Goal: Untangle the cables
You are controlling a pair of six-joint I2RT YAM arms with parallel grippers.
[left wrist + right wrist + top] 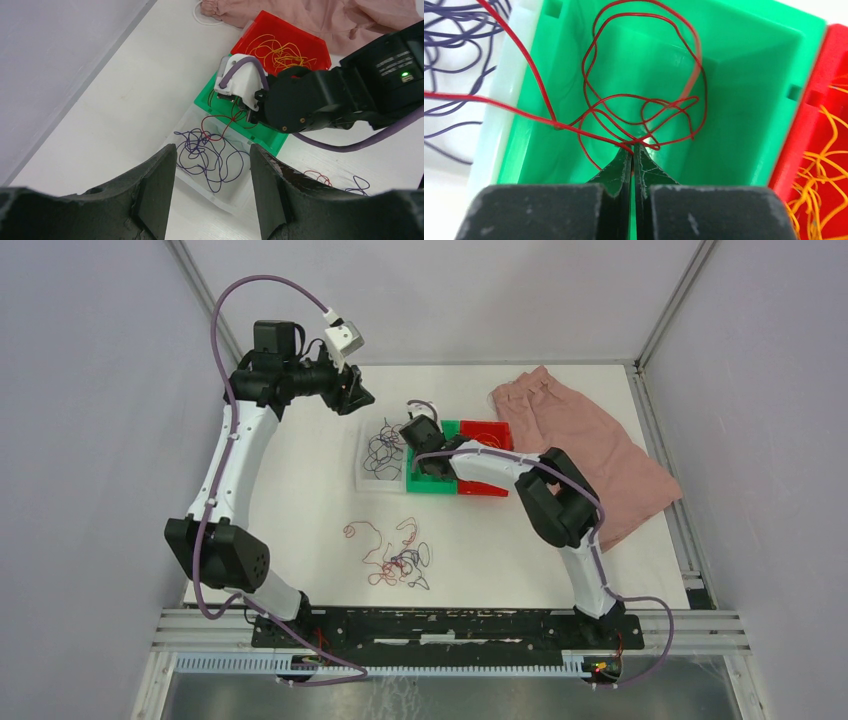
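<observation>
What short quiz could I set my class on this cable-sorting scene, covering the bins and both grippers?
1. Multiple choice: which bin holds the orange-yellow wires? A clear, B green, C red.
2. True or false: the left gripper is shut on a wire.
3. Fill in: the right gripper pinches a ___ wire over the green bin.

Key:
1. C, the red bin.
2. False: its jaws are open and hold nothing.
3. Red: the red wire is clamped at the closed tips.
</observation>
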